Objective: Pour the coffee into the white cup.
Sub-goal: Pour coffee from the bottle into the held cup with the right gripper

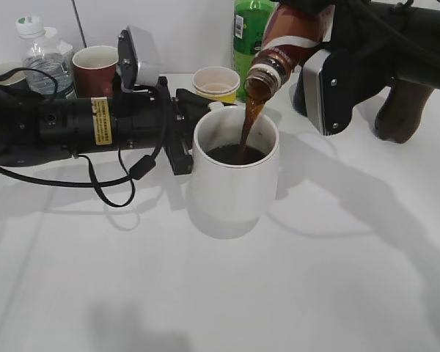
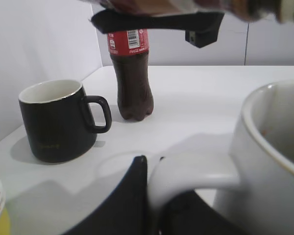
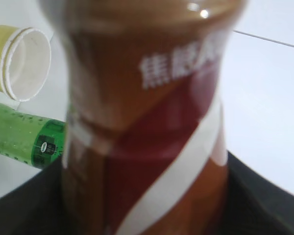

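Pouring observed: coffee (image 1: 251,126) is being streamed into white cup (image 1: 235,180) | bottle (image 1: 282,48) is being clamped by right gripper (image 1: 308,15) | cup handle (image 2: 191,174) is being pinched by left gripper (image 2: 149,196)

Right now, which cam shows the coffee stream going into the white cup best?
The exterior view: the coffee stream runs from the tilted bottle into the white cup, with dark liquid pooled inside. The left wrist view shows only the cup's handle and rim, no stream. The right wrist view shows just the bottle's label up close.
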`<move>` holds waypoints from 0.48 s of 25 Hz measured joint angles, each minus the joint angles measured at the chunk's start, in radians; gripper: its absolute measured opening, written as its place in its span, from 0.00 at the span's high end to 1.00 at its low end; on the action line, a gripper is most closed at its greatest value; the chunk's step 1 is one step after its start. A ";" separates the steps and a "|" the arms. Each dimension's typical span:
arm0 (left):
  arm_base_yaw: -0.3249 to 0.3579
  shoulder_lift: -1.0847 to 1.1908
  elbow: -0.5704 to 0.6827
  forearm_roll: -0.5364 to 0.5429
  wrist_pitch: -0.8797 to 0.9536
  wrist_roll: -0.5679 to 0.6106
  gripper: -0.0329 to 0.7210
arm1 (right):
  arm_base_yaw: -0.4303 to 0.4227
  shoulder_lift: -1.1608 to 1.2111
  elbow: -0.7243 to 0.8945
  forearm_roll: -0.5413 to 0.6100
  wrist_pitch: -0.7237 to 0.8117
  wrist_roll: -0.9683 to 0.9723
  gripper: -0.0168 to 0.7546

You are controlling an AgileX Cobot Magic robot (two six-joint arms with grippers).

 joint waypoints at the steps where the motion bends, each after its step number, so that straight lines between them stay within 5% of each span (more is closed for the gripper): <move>1: 0.000 0.000 0.000 0.000 0.000 0.000 0.91 | 0.000 0.000 0.000 0.000 -0.003 -0.001 0.29; 12: 0.000 0.000 0.000 0.000 0.003 0.001 0.91 | 0.000 0.000 0.000 0.000 -0.009 0.041 0.29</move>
